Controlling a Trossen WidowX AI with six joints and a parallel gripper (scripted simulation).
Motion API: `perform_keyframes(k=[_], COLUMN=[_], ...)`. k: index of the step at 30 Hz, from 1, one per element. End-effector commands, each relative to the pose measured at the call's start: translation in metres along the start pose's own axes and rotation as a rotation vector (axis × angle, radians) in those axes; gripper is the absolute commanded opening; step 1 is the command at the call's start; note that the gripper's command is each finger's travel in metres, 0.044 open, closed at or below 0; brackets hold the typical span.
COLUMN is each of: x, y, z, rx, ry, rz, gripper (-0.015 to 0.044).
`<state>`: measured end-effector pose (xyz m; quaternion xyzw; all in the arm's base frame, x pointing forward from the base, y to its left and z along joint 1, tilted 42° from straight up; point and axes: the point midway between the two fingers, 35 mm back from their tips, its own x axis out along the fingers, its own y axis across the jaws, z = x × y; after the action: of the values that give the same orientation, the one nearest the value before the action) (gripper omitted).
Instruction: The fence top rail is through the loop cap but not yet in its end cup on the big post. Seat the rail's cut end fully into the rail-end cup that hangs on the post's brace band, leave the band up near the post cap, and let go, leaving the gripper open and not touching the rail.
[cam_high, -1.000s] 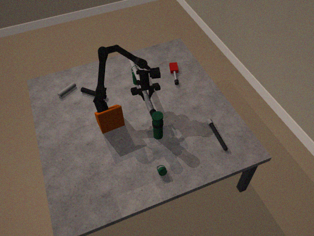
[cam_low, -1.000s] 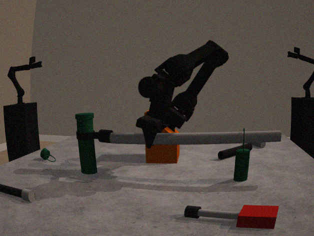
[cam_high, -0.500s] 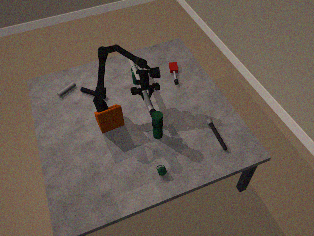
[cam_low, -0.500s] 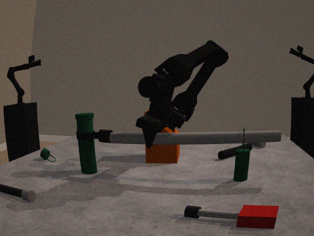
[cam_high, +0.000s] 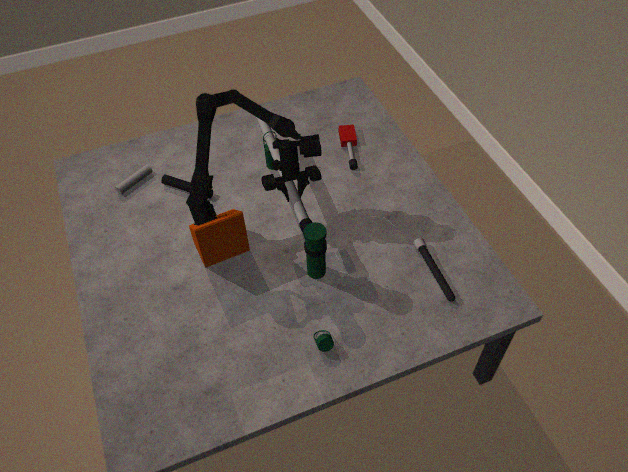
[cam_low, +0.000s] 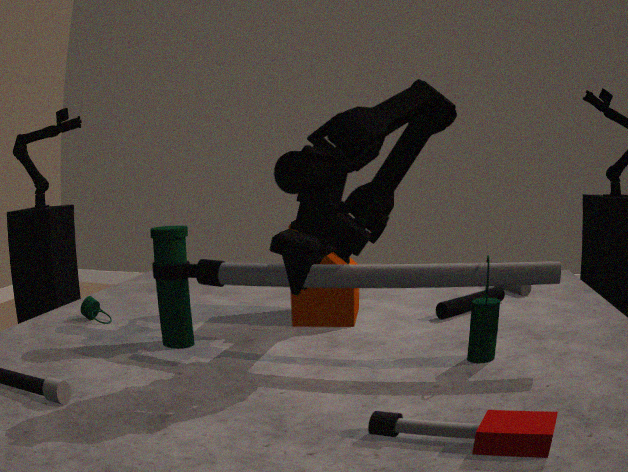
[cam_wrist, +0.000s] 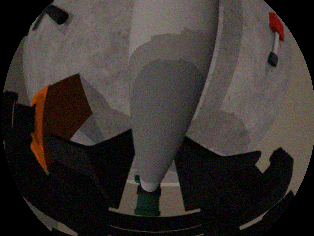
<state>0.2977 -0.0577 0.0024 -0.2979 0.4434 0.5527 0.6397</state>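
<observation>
My gripper (cam_high: 294, 188) (cam_low: 299, 276) is shut on the grey top rail (cam_high: 298, 205) (cam_low: 406, 275) (cam_wrist: 167, 95), about a third of the way along from the big post. The rail lies nearly level. Its far part passes through the thin loop above the short green post (cam_low: 483, 332) (cam_high: 271, 158). Its other end meets the mouth of the black rail-end cup (cam_low: 210, 272) (cam_high: 305, 224); how deep it sits inside is hidden. The cup hangs on the black brace band (cam_low: 170, 270) (cam_high: 315, 250), high on the big green post (cam_low: 176, 317) (cam_high: 315, 267), a little below the post cap (cam_low: 169, 231) (cam_high: 315, 230).
An orange block (cam_high: 221, 238) (cam_low: 324, 309) stands at the arm's base. A red block (cam_high: 347, 135) (cam_low: 515, 431) with a rod, a black bar with a pale end (cam_high: 436, 273), a small green looped cap (cam_high: 323, 341) (cam_low: 90, 307), a black rod (cam_low: 464, 303) and a grey cylinder (cam_high: 134, 179) lie on the table.
</observation>
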Motion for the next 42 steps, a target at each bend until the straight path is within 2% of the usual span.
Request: perform_keyframes(k=[1,42], x=[-0.003,0.0], y=[0.0,0.001], z=[-0.005,-0.017], rx=[0.005,0.0], ry=[0.01,0.001], rz=[-0.004,0.0], gripper=[0.0,0.0])
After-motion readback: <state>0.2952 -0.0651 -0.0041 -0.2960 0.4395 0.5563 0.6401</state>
